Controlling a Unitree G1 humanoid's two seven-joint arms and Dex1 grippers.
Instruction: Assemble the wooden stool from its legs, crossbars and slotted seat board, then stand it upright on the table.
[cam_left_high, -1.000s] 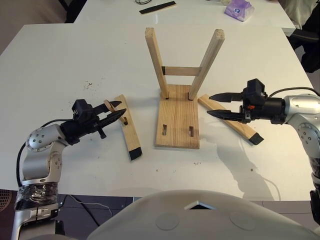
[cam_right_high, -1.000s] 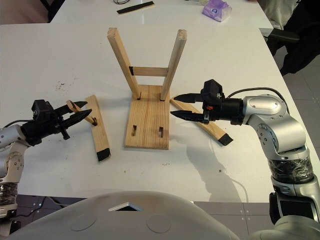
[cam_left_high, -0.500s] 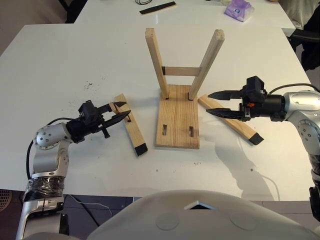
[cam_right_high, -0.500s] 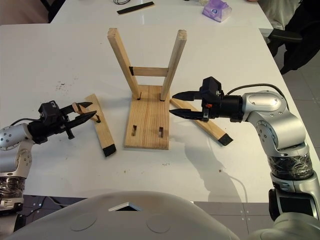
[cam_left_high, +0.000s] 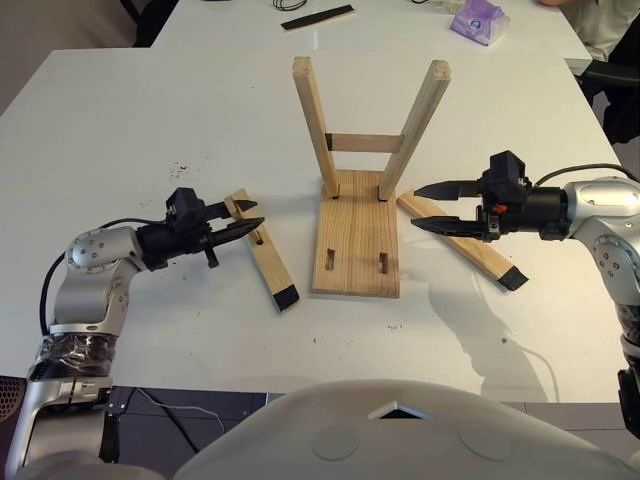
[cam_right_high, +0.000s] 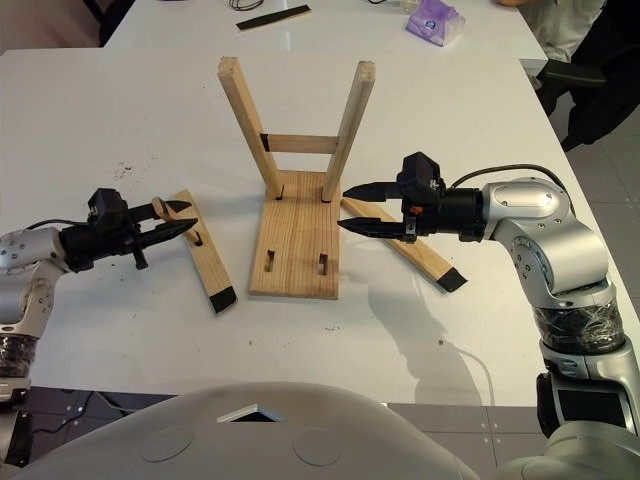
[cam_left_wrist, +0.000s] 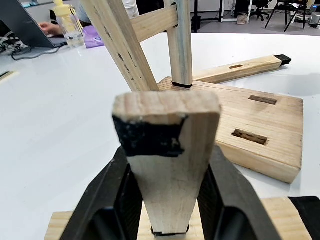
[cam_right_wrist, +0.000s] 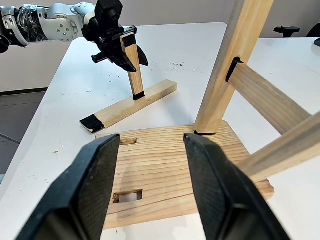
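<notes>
The left gripper (cam_left_high: 244, 215) is clamped on a short crossbar (cam_right_wrist: 133, 67), whose lower end seems to sit in a loose leg (cam_left_high: 266, 256) lying flat. The seat board (cam_left_high: 355, 262) lies mid-table with two legs (cam_left_high: 312, 120) standing in it. The right gripper (cam_left_high: 416, 208) hangs partly open above a second loose leg (cam_left_high: 480, 258).

Seat board (cam_left_high: 355, 250): pale unfinished wood, open grain, matt, with rough-cut slot edges. Short crossbar (cam_left_wrist: 170, 160) clamped in left gripper (cam_left_high: 248, 214): same raw wood, end face daubed with patchy black paint. Leg (cam_left_high: 480, 255) beneath right gripper (cam_left_high: 414, 208): bare wood, black tip. Fingers of both grippers: black plastic, smooth, faint sheen. Table (cam_left_high: 150, 120): white, smooth, slightly glossy.
</notes>
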